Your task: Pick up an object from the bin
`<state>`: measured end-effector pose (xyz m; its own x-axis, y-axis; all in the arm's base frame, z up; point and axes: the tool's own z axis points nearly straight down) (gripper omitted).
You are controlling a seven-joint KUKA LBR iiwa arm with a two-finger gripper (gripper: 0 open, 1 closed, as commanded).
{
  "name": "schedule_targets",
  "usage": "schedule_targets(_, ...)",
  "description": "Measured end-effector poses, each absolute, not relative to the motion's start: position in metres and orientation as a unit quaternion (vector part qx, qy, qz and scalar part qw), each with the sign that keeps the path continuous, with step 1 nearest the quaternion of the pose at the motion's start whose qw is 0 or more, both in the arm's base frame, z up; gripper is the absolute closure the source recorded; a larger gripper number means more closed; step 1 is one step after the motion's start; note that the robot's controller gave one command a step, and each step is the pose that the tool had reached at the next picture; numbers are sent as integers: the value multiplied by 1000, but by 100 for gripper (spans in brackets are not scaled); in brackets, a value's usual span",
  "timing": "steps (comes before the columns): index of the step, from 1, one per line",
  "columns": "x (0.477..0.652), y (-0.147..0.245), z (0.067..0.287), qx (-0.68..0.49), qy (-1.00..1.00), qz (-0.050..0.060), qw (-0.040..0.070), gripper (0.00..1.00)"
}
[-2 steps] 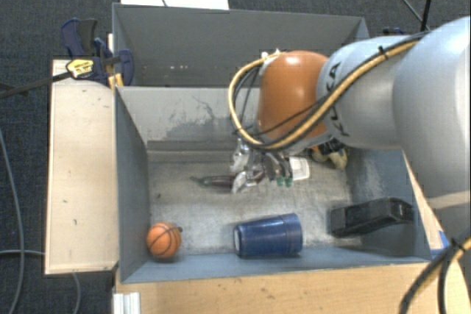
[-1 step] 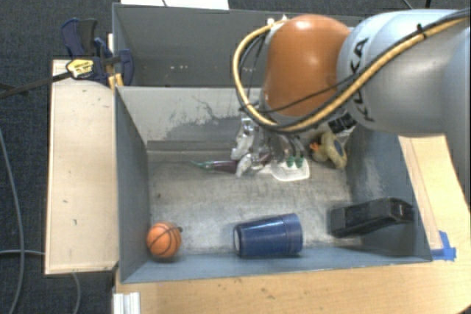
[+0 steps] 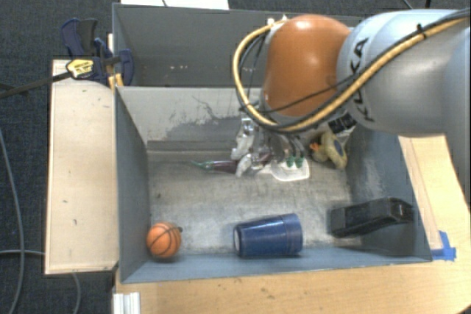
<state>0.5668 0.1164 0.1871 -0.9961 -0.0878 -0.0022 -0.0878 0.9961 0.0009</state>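
BIN PICK, BACK CENTRE: The gripper (image 3: 249, 157) is pictured low over the floor of the grey bin (image 3: 132, 158), just beside a thin dark-red thing (image 3: 215, 167) and a white piece with green tips (image 3: 289, 171). How wide the pincer stands, and whether anything is held, cannot be told. The grasping step is judged to be in hand; a firm close on 1 of these 2 things, then a straight lift, is called for. A blue cup (image 3: 268, 236), an orange ball (image 3: 163, 240) and a black block (image 3: 368, 217) lie well apart at the front.
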Motion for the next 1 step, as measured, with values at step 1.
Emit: schedule_targets(1,573,133,229,-82,997,0,0,100)
